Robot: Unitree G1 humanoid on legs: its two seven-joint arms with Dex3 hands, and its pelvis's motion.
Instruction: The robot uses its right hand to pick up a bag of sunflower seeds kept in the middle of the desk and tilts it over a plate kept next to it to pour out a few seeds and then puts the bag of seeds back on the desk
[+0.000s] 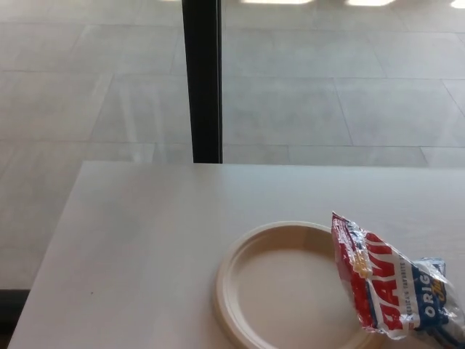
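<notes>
- Starting at the left, the pale worktop (pixel 131 247) shows a bare stretch of surface, its left edge running diagonally down toward the lower left corner, with tiled floor (pixel 65 109) beyond it.
- Behind the worktop's far edge, a dark vertical post (pixel 202 80) stands against the floor — it meets the far edge a little left of centre.
- Right of centre and near the bottom lies the plate (pixel 236 273), a cream round one with a raised rim; its well looks bare where it can be seen, and its lower edge is cut off by the frame.
- Over the plate's right side is the bag of sunflower seeds (pixel 370 280) — a red, white and blue packet with a clear crinkled portion at its lower right. It is tilted, with one narrow end pointing up and to the left above the plate's rim, and the body sloping down toward the lower right corner, where it leaves the picture.
- Whether the bag rests on the plate or is held just above it cannot be told from this view.
- Neither the left hand nor the right hand shows anywhere, so whether either is open, closed or gripping the bag cannot be said.
</notes>
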